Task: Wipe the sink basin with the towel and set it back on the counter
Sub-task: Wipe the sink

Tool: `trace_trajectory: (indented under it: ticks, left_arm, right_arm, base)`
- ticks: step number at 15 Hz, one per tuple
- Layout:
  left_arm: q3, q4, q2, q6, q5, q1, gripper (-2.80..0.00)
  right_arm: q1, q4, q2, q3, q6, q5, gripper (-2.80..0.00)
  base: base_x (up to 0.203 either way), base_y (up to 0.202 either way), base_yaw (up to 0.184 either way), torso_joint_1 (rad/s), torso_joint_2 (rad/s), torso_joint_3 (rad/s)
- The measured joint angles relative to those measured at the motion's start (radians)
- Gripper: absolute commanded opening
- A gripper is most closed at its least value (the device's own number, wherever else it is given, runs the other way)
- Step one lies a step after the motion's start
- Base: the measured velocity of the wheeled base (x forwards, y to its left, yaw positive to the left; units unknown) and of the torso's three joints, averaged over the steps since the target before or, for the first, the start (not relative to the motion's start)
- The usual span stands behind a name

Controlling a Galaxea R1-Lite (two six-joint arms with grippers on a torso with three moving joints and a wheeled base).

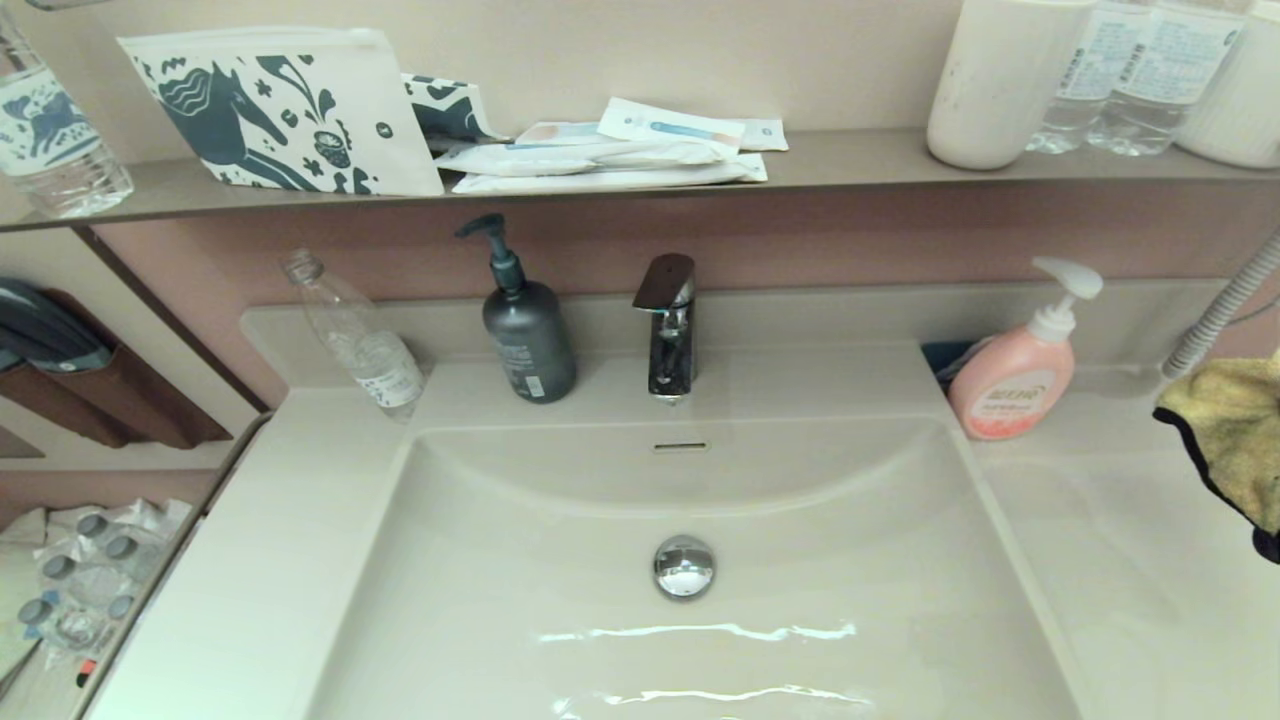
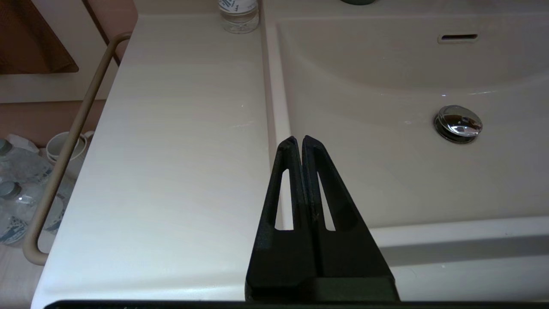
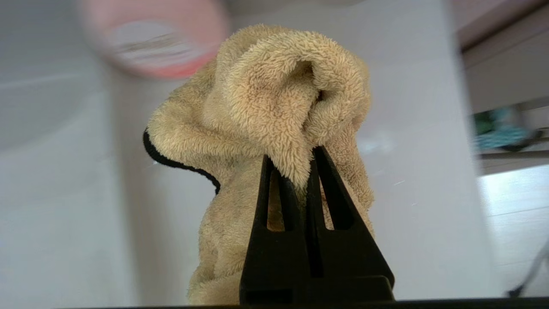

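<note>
Right wrist view: right hand (image 3: 300, 159) pinching towel (image 3: 274, 111); head view shows only towel edge.

Beige wall (image 1: 600, 50) above brown-grey shelf (image 1: 850, 160); dusky pink panel (image 1: 800, 240) beneath. Brown wall pocket (image 1: 110, 400) at left. Tan rail (image 2: 64, 146) beside vanity. Light glare on glossy surfaces.

One towel (image 1: 1232, 440) shows at the right edge of the counter (image 1: 1130, 560). There is one sink basin (image 1: 560, 590), one tap (image 1: 670, 325) and two pump bottles, one grey (image 1: 527, 335) and one pink (image 1: 1012, 385). One clear bottle (image 1: 362, 345) leans at the back left corner (more bottles stand on the shelf (image 1: 860, 160)).
</note>
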Motion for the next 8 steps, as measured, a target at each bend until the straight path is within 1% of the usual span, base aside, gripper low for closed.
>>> trace_trajectory:
  ticks: [2,4,8]
  left_arm:
    - [0.000,0.000,0.000,0.000,0.000,0.000,-2.80]
    - [0.000,0.000,0.000,0.000,0.000,0.000,-2.80]
    - [0.000,0.000,0.000,0.000,0.000,0.000,-2.80]
  right_arm:
    - [0.092,0.142,-0.057,-0.044,0.051,-0.012,-2.80]
    - [0.213,0.222,-0.100,-0.065,0.092,-0.057,-2.80]
    - [0.514,0.306,-0.141,-0.075,0.225,-0.221,-2.80]
  base:
    - [0.000,0.000,0.000,0.000,0.00,0.000]
    - [0.000,0.000,0.000,0.000,0.00,0.000]
    - [0.000,0.000,0.000,0.000,0.00,0.000]
